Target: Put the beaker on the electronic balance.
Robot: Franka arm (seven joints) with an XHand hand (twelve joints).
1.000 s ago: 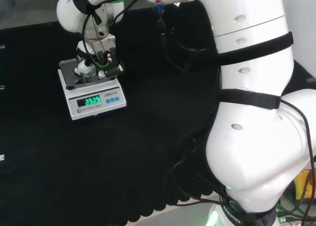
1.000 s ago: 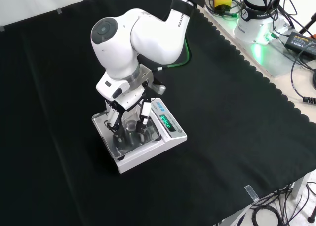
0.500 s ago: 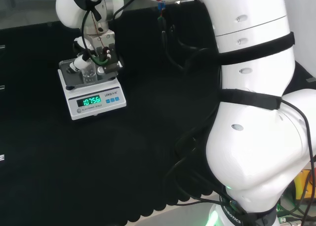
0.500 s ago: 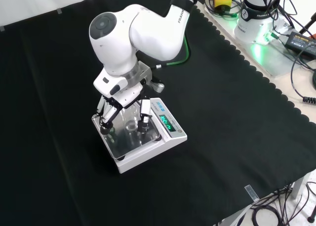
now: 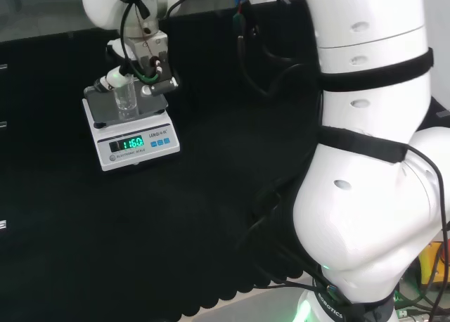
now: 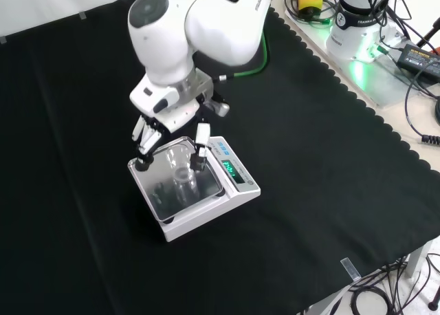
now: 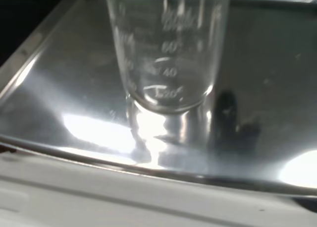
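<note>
Beaker on the balance pan

I see the clear beaker (image 6: pixel 183 181) upright on the electronic balance (image 6: pixel 237 189); my hand (image 6: pixel 168 133) hovers above, fingers spread, holding nothing.

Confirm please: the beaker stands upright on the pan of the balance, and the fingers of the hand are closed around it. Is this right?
Not quite. The beaker does stand upright on the pan of the balance, but the front view shows the hand above it with its fingers spread apart, clear of the glass.

beaker (image 7: pixel 168 48) rim cut off
</note>
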